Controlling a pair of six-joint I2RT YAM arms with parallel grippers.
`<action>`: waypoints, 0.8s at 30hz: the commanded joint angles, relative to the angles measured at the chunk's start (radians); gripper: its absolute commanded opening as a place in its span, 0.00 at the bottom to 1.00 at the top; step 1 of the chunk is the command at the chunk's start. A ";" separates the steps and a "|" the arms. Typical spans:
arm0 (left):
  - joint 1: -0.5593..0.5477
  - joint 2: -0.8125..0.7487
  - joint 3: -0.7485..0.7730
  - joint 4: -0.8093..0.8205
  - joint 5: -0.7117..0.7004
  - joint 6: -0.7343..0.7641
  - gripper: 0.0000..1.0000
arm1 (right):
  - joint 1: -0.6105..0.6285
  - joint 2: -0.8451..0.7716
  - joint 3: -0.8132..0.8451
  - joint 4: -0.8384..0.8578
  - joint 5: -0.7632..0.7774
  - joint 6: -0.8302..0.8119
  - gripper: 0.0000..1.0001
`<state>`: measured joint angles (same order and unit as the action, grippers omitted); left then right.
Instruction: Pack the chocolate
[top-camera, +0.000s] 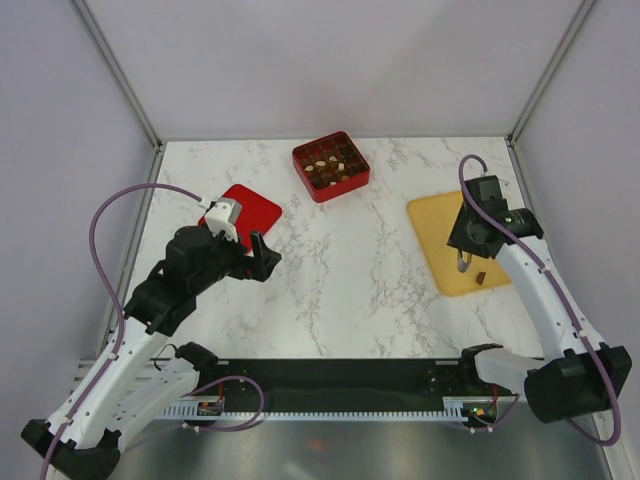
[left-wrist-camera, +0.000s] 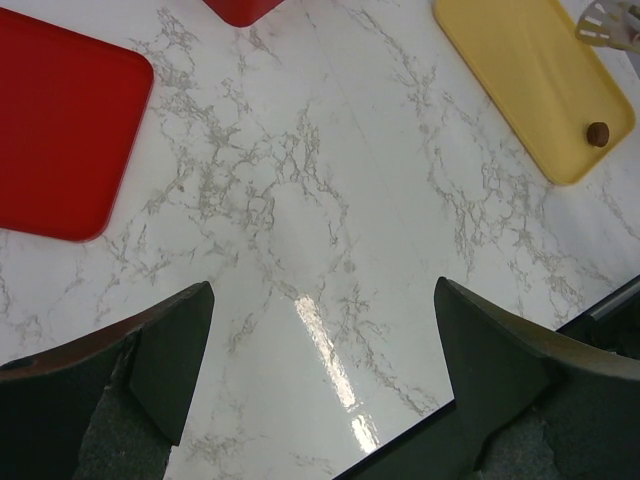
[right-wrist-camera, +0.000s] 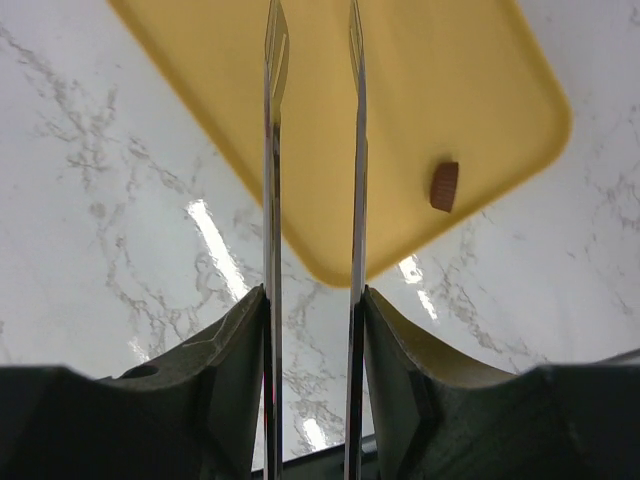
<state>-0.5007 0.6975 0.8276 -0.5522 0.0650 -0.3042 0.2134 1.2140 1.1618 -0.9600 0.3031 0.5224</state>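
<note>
One brown chocolate piece (top-camera: 481, 277) lies on the near part of the flat yellow tray (top-camera: 440, 215); it also shows in the left wrist view (left-wrist-camera: 597, 133) and the right wrist view (right-wrist-camera: 444, 186). Several more pieces, brown and pale, sit in the red gridded box (top-camera: 331, 166) at the back. My right gripper (top-camera: 466, 246) is shut on thin metal tongs (right-wrist-camera: 271, 150), whose two blades stand slightly apart and empty over the tray (right-wrist-camera: 420, 90), left of the piece. My left gripper (top-camera: 261, 257) is open and empty above bare marble (left-wrist-camera: 320, 300).
A flat red lid (top-camera: 243, 210) lies beside the left gripper, at the left in the left wrist view (left-wrist-camera: 60, 140). The marble table (top-camera: 350, 270) ends at a black rail along its near edge. Walls enclose the back and both sides.
</note>
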 joint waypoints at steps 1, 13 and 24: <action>0.002 -0.003 0.008 0.011 0.027 0.031 1.00 | -0.066 -0.076 -0.062 -0.089 -0.042 0.019 0.49; 0.001 -0.013 0.005 0.012 0.029 0.033 1.00 | -0.157 -0.149 -0.157 -0.138 -0.058 0.053 0.50; -0.002 -0.013 0.007 0.012 0.032 0.031 1.00 | -0.200 -0.163 -0.197 -0.163 -0.004 0.047 0.50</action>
<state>-0.5007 0.6933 0.8276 -0.5522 0.0849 -0.3042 0.0277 1.0721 0.9825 -1.1091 0.2729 0.5621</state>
